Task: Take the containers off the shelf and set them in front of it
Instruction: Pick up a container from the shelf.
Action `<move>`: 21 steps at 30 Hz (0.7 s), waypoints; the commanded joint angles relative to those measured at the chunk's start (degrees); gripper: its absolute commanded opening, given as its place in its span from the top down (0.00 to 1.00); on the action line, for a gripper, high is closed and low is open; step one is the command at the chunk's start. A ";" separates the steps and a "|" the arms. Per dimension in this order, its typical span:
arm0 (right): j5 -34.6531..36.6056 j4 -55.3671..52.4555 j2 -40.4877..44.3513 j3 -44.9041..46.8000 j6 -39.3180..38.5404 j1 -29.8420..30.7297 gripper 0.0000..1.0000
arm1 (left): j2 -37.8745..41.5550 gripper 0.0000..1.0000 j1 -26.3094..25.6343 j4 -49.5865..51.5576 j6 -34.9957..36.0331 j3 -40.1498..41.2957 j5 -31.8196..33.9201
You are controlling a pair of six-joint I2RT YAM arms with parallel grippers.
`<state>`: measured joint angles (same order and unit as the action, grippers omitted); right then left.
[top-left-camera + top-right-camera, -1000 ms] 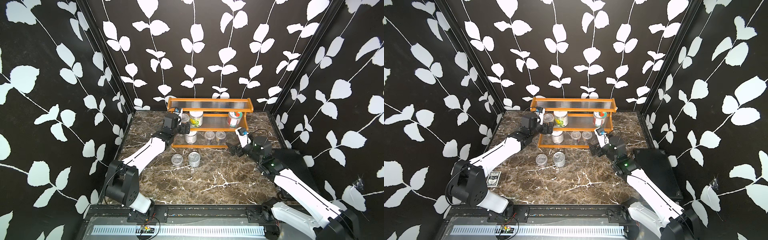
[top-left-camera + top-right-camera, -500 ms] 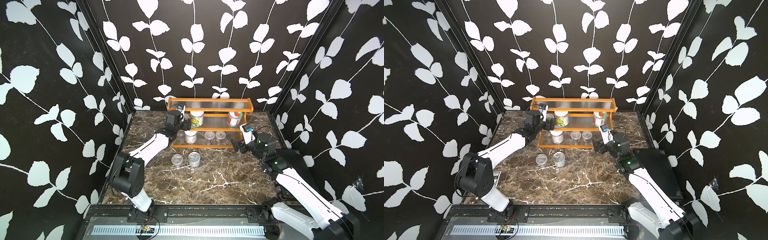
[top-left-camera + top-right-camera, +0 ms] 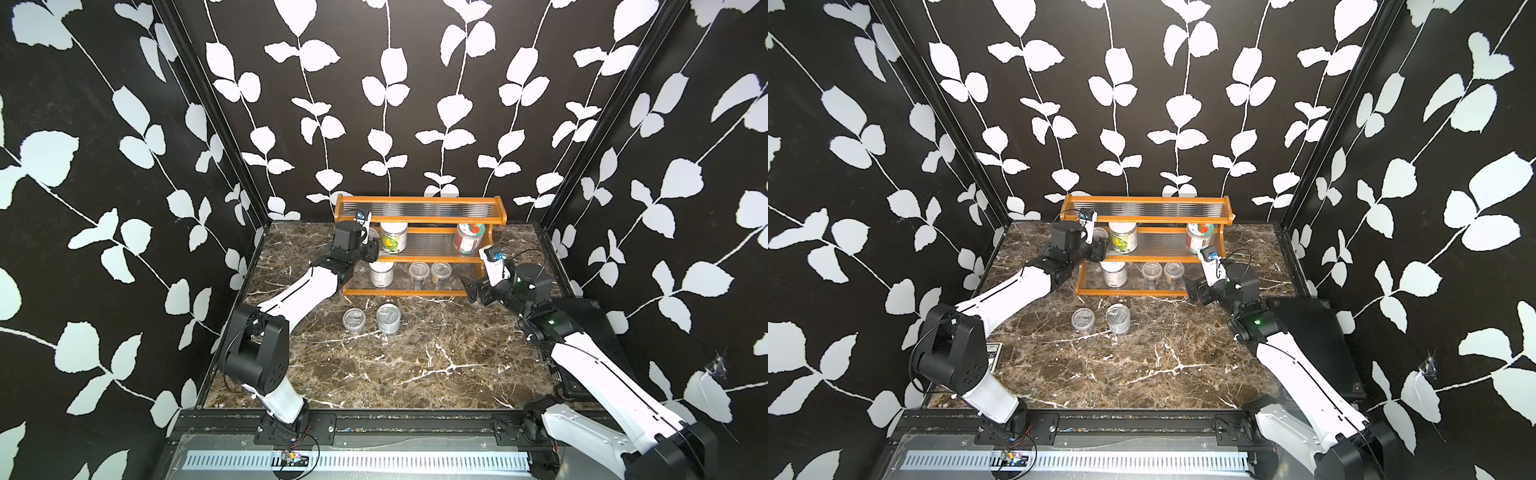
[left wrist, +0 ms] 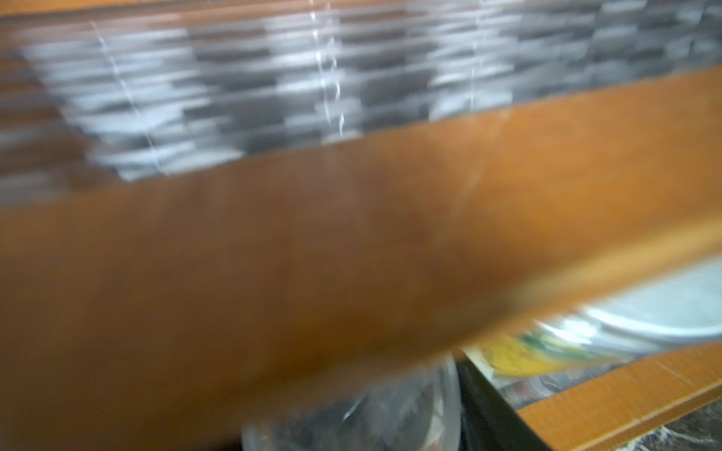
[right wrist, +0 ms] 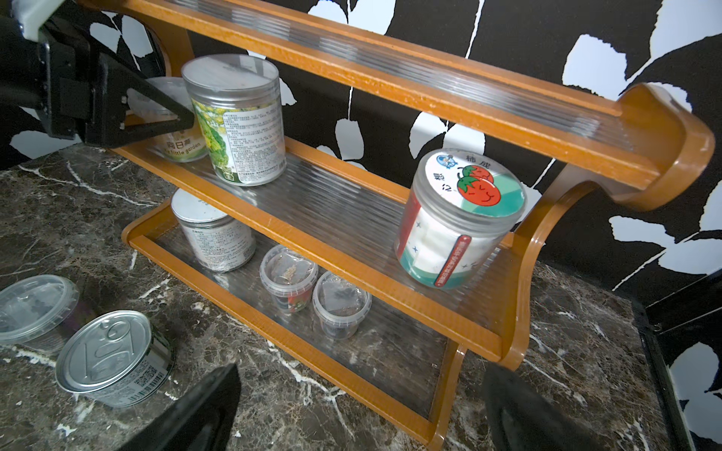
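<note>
Straddling tub (image 5: pixel 181 144) at shelf (image 5: pixel 660 148) middle-tier left end for lift-off; I can't tell if left gripper (image 3: pixel 372 244) grips; right gripper (image 3: pixel 471 289) gapes.

Marble tabletop (image 3: pixel 415 365) carries the shelf (image 3: pixel 407 293) at the back. Middle tier: a labelled tub (image 5: pixel 172 144) right at the left gripper (image 3: pixel 371 244), the yellow-green jar (image 3: pixel 393 239) just beside it, and the strawberry-lid jar (image 3: pixel 468 239) just beyond the right gripper (image 3: pixel 473 288). Bottom tier: a white-lid jar (image 3: pixel 381 274), then a first clear cup (image 3: pixel 419 272) and a second clear cup (image 3: pixel 441 271) side by side. On the marble, nearer the left gripper: a silver tin can (image 3: pixel 388 319) and a clear tub (image 3: pixel 354 321).
</note>
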<state>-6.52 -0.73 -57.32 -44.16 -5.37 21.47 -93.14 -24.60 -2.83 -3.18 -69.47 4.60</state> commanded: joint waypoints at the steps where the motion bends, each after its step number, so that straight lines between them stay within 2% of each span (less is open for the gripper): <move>1: -0.74 1.87 -0.16 -2.77 0.39 -0.47 0.00 | 4.58 0.41 0.17 1.71 1.12 -0.15 -0.81; 14: -6.24 1.43 0.79 -4.44 2.32 -0.86 0.00 | 14.25 0.43 -0.22 10.33 2.30 3.84 -5.37; 19: -9.48 2.33 1.06 -4.71 4.35 -0.87 0.00 | 19.91 0.43 -4.48 15.85 3.37 3.77 -3.00; 21: -10.16 3.24 1.51 -4.45 6.00 -0.82 0.00 | 21.91 0.44 -6.27 16.54 1.68 4.63 -1.62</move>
<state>-14.02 -0.86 -57.32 -46.02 -2.42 20.93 -75.24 -28.32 10.59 -1.17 -65.95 1.37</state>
